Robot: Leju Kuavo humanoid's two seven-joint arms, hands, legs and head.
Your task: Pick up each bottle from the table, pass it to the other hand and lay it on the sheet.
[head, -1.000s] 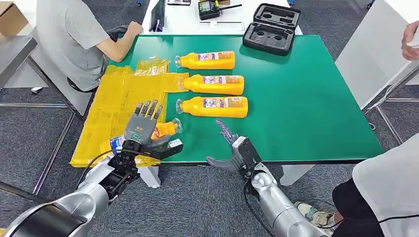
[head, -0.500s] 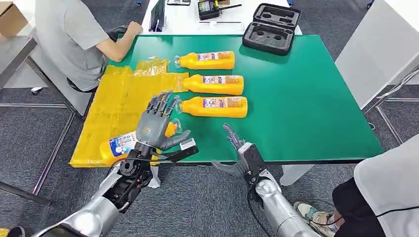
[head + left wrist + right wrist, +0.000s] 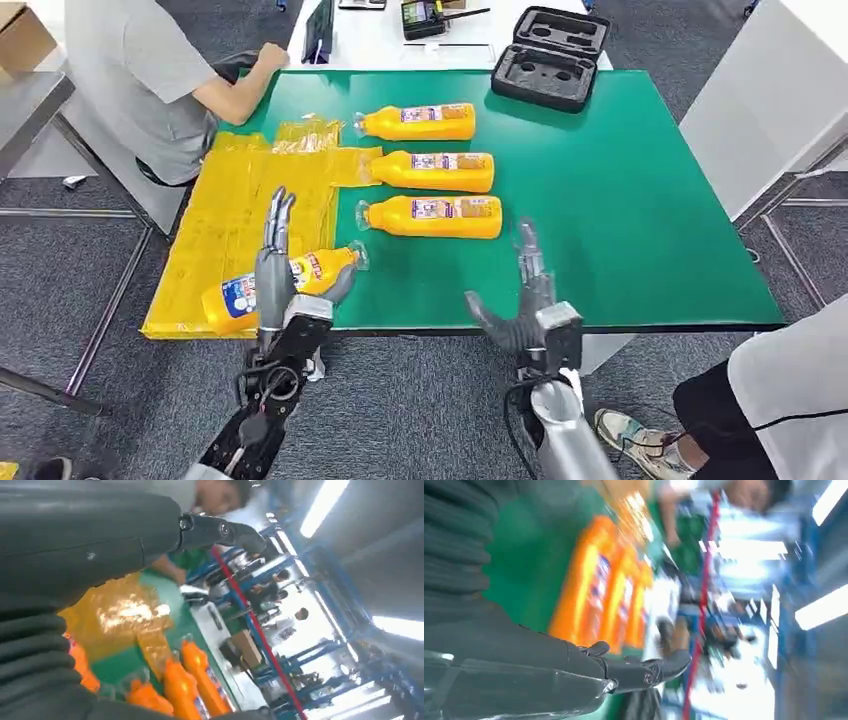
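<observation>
Three orange bottles lie side by side on the green table (image 3: 620, 200): the far one (image 3: 418, 122), the middle one (image 3: 435, 171) and the near one (image 3: 432, 216). A fourth orange bottle (image 3: 305, 274) lies on the yellow sheet (image 3: 240, 195) by the table's front edge. My left hand (image 3: 273, 268) stands edge-on just in front of this bottle, fingers straight up, holding nothing. My right hand (image 3: 530, 300) is at the front edge, right of the sheet, fingers apart and empty. The left wrist view shows the sheet (image 3: 120, 610) and bottles (image 3: 195, 675); the right wrist view shows bottles (image 3: 591, 585).
A person in a grey shirt (image 3: 140, 80) sits at the table's far left corner, arm resting near the sheet. A black foam case (image 3: 550, 55) lies at the far edge. Another person (image 3: 790, 390) stands close at my right.
My left hand has drawn back toward the front edge and turned edge-on; the bottle stays on the sheet. My right hand has shifted right with fingers raised.
</observation>
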